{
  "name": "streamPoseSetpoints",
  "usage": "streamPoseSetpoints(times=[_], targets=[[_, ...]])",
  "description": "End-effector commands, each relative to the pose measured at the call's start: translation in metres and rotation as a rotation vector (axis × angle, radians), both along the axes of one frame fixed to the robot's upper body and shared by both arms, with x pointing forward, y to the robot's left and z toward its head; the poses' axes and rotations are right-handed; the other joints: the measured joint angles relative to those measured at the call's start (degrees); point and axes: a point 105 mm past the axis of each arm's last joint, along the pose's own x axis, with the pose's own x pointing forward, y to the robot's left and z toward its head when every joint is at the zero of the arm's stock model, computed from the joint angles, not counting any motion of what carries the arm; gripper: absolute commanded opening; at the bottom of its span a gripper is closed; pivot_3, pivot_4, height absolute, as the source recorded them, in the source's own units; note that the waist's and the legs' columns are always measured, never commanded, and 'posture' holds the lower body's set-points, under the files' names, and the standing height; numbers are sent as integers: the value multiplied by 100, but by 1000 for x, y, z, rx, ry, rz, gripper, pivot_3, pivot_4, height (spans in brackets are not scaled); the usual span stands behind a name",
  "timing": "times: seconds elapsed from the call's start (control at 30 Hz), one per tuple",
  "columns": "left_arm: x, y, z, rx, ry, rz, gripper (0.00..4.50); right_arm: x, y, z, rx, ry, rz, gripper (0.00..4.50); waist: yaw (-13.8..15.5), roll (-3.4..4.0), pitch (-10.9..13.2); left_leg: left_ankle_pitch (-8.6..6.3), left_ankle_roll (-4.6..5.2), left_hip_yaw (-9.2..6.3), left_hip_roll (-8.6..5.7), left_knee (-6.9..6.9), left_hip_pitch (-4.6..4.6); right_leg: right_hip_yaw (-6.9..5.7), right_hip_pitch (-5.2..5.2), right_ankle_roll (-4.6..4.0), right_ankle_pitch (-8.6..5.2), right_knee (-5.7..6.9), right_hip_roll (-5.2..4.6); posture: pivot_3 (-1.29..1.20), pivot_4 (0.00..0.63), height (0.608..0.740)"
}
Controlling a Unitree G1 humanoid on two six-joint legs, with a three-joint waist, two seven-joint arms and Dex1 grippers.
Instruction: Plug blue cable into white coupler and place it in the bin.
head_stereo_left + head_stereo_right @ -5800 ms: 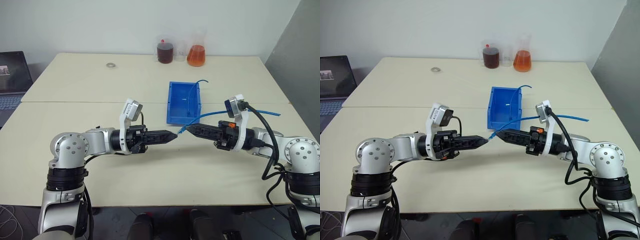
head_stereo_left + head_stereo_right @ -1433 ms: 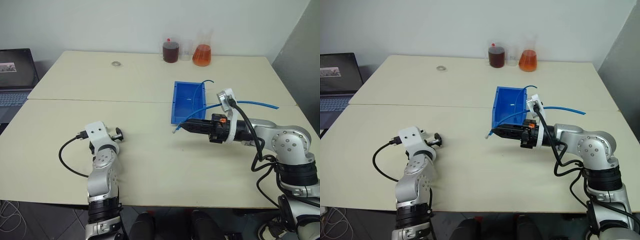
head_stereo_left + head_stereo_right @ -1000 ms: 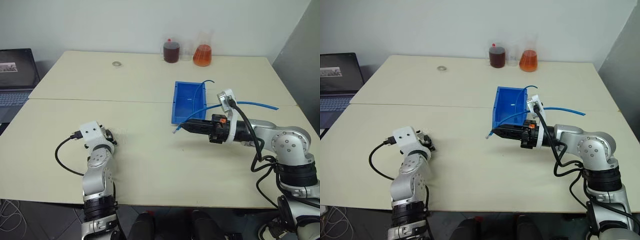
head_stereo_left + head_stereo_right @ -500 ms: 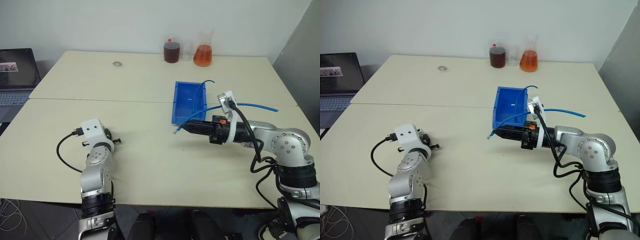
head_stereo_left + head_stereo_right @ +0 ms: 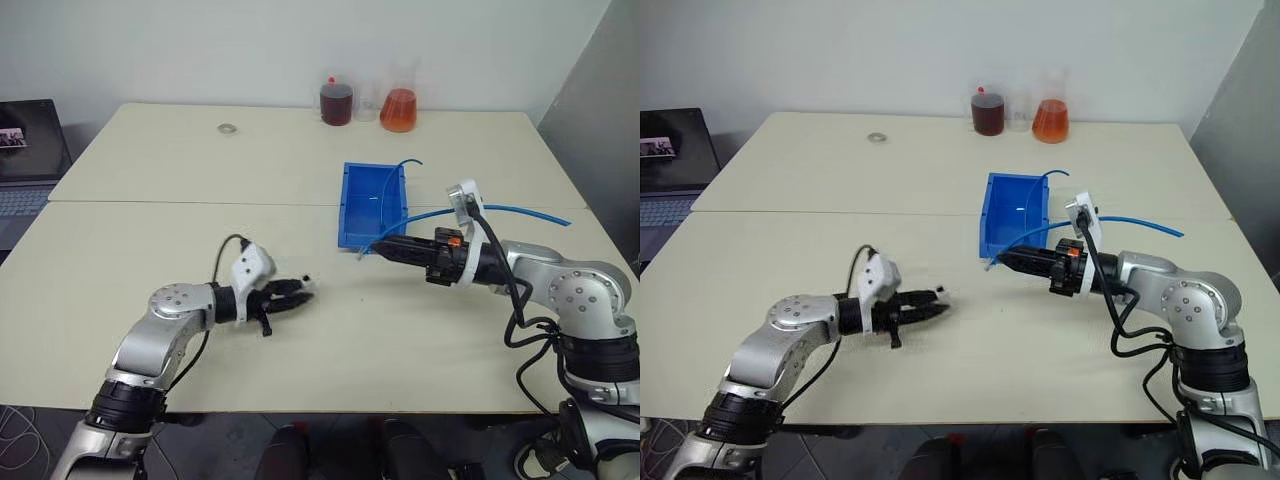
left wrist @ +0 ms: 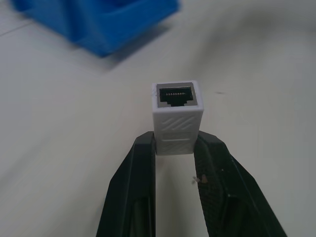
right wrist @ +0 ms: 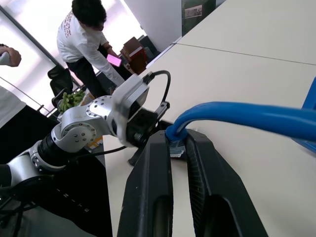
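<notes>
The left gripper (image 6: 175, 148) is clamped on the white coupler (image 6: 176, 114) — its dark socket end faces away from the fingers, low over the worktop (image 5: 330, 330). The right gripper (image 7: 177, 143) is closed on the blue cable (image 7: 247, 116) just behind its plug, pointing toward the left one, well apart. The bin (image 5: 372, 206) sits just beyond the right gripper — a second blue cord (image 5: 398, 168) arches out of it.
</notes>
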Motion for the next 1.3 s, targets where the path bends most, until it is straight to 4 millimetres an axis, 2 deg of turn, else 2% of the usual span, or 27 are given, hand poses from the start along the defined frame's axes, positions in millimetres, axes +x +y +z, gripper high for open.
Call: streamPoseSetpoints(times=[0.03,0.2,0.33,0.63,0.9,1.07,1.3], targets=[[-12,-14,3,32,-52,-213,774,-3,-2,10,-5,-77,-5,139,-3,0,0,0,0,0,0,0,0,0,0,0,0,0,0,0,150,740],[-5,-25,-7,58,-70,-336,774,-1,2,4,-42,-168,-30,139,-5,0,0,0,2,0,2,2,1,1,0,0,0,3,6,0,150,740],[2,-18,-22,91,-61,-349,774,-9,10,-9,-93,-254,6,139,-11,0,0,0,3,-1,2,2,0,1,-2,0,0,2,8,0,150,740],[2,-10,-44,106,-85,-345,774,-22,16,-25,-169,-382,89,139,-17,1,0,0,4,-3,3,6,2,2,-3,-1,0,8,8,0,150,740],[4,-9,-48,108,-102,-308,774,-30,30,-42,-214,-452,187,139,-19,2,-1,2,6,-5,1,12,5,2,0,0,0,19,8,0,150,740],[2,-8,-49,101,-95,-296,774,-26,38,-54,-268,-465,219,139,-20,2,-1,5,11,-6,0,15,12,2,1,0,0,35,8,0,150,740],[-1,-9,-50,90,-84,-296,774,-22,44,-63,-308,-457,253,139,-20,3,-2,9,17,-7,1,16,20,2,1,-1,-1,49,10,0,150,740]])
